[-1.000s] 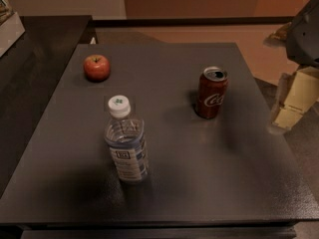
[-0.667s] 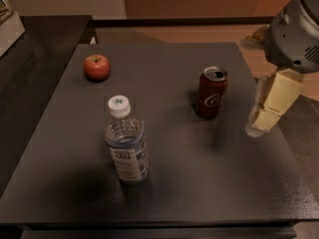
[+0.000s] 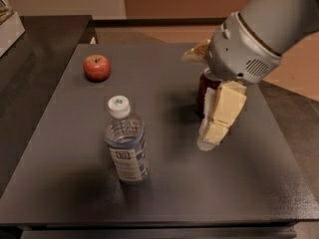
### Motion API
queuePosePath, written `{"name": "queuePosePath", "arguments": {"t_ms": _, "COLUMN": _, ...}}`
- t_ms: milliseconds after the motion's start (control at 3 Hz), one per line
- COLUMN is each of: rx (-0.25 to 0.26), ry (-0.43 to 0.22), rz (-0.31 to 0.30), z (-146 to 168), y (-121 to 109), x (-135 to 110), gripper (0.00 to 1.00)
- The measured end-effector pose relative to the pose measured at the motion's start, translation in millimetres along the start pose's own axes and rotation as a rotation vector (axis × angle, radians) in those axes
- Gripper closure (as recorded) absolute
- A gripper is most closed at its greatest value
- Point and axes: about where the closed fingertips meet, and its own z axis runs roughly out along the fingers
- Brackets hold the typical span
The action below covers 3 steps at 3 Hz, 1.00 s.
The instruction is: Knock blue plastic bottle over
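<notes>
The blue plastic bottle (image 3: 125, 141) stands upright near the front left of the dark table (image 3: 65, 183). It is clear, with a white cap bearing a green mark and a blue-and-white label. My gripper (image 3: 212, 133) hangs from the grey arm to the right of the bottle, about a bottle's height away from it, its cream fingers pointing down well above the table top. It is not touching the bottle. The red cola can (image 3: 203, 91) stands just behind the gripper and is mostly hidden by it.
A red apple (image 3: 96, 67) lies at the table's back left. A second dark surface (image 3: 35, 39) adjoins on the left. Brown floor shows behind and to the right of the table.
The arm has swung in from the right edge toward the middle of the table and now covers most of the can. The bottle, can and apple have not moved.
</notes>
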Motion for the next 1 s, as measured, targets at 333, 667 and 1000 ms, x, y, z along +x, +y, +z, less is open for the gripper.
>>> {"name": "queuePosePath", "arguments": {"t_ms": 333, "rx": -0.061, "ry": -0.045, "rz": -0.051, "z": 18.9, "y": 6.4, "x": -22.9, "gripper": 0.0}}
{"name": "queuePosePath", "arguments": {"t_ms": 667, "rx": -0.135, "ry": -0.074, "rz": -0.105, "z": 39.6, "y": 18.4, "x": -41.7, "gripper": 0.0}}
{"name": "queuePosePath", "arguments": {"t_ms": 1000, "rx": -0.193, "ry": -0.092, "rz": -0.145, "z": 54.8, "y": 28.5, "x": -54.2, "gripper": 0.0}}
